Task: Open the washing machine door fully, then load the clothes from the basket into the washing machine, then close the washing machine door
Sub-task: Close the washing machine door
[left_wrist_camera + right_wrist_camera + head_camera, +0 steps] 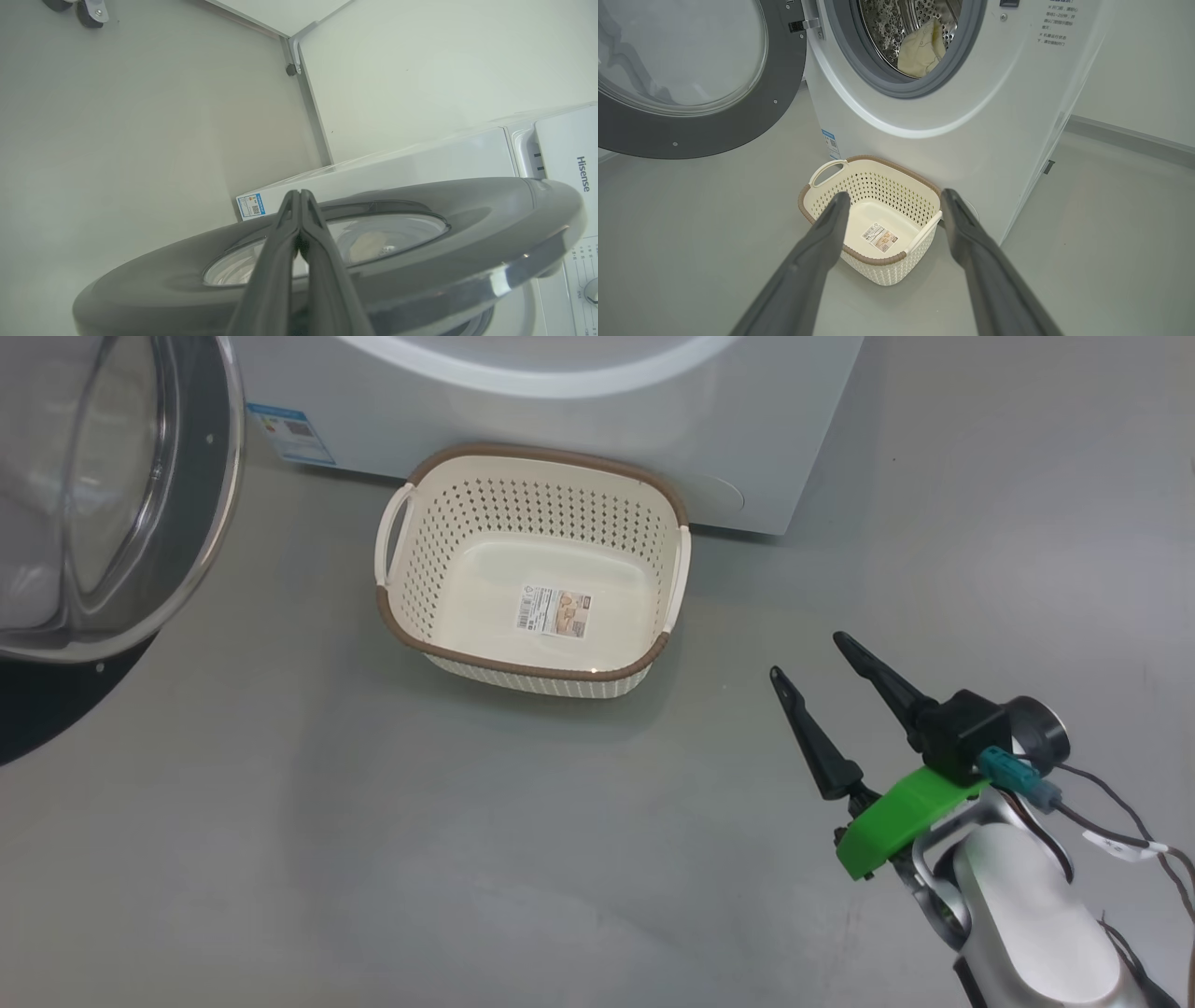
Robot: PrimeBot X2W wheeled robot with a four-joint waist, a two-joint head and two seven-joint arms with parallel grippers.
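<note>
The right tool [807,655] is held released and gaping, to the right of the basket [551,513], which is seen bare down to its label [555,610]. The left tool [299,193] is clenched on nothing, its fingers [275,270] pressed together and pointed across the outer face of the door [420,261]. Whether contact is made cannot be told. The door is swung wide to the robot's left, so it lies just beyond the left tool and well apart from the right. The clothes [920,49] are seen inside the drum [896,18] of the machine [971,130]. Closing is judged the remaining step. The left arm is nearer, and a rightward push on the door's outer face, toward the opening, is called for.
</note>
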